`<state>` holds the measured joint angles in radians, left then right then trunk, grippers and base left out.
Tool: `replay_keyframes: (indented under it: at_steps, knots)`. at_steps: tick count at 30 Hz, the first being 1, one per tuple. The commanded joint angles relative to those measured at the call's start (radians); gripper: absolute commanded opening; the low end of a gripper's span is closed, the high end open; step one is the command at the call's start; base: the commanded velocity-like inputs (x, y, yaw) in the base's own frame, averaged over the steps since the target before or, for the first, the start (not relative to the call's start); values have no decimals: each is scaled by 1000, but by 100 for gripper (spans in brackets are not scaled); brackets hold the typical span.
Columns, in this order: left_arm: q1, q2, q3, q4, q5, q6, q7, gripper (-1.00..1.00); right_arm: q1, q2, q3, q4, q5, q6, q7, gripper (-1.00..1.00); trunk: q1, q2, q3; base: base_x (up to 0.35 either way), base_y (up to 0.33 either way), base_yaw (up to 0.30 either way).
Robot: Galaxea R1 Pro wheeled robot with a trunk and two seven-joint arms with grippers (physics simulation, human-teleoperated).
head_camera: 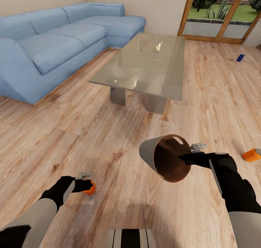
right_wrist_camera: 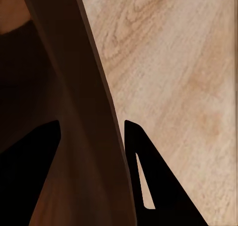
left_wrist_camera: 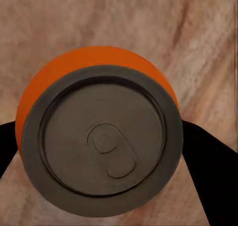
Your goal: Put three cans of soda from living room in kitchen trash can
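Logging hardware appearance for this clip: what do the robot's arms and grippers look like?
Both arms have light grey upper segments changing to glossy black forearms and wrists. The left gripper and right gripper have black bodies; in the wrist views the fingers are flat, black and tapered. No cables or markings visible.

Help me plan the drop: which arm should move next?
Left. Its gripper holds an orange can, while the right gripper holds the bin by its rim, mouth tilted.
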<state>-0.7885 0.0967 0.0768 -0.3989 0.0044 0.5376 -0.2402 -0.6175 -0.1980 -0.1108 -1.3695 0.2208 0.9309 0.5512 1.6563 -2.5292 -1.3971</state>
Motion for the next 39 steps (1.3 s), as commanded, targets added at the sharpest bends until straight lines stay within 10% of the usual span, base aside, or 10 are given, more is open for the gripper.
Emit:
replay_keyframes:
  at_steps: [1,34,39]
  knots:
    - [0,0,0,0,-1,0,-1,-100,0,0,0,0,-23,6,4,-100,0,0,4,0,0,0]
    - [-2,1,0,-17,1,4,-19,-100,-1,1,73,0,-29,116,11,-100,-15,8,132,0,0,0]
    - [-20,12,-5,-170,2,161,-75,-100,-2,-1,86,0,-31,116,18,-100,-18,9,151,0,0,0]
